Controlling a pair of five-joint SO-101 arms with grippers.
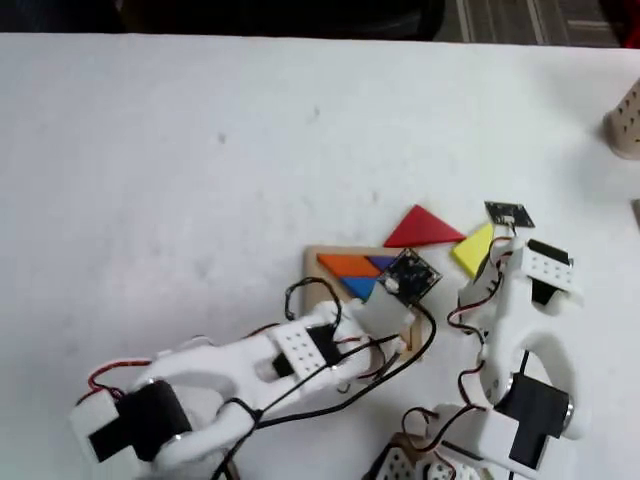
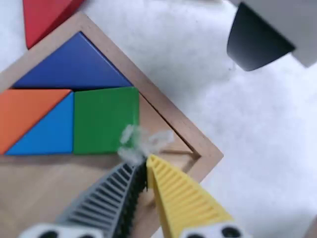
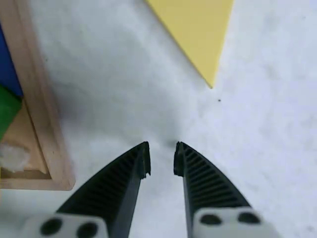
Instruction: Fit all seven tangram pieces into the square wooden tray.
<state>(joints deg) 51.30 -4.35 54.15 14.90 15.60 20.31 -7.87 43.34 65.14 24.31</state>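
square wooden tray (image 1: pixel 318 262): flat, part filled | orange parallelogram (image 1: pixel 345 265): in tray, 11 o'clock corner | dark blue triangle (image 1: pixel 383 262): in tray, 1 o'clock, touching orange | light blue triangle (image 1: pixel 358 287): under orange, touching | green square (image 2: pixel 105 119): in tray, edge-on to both blues | red triangle (image 1: pixel 423 229): 1 o'clock of tray, just beside rim | yellow triangle (image 1: pixel 474 249): 2 o'clock, apart from rim
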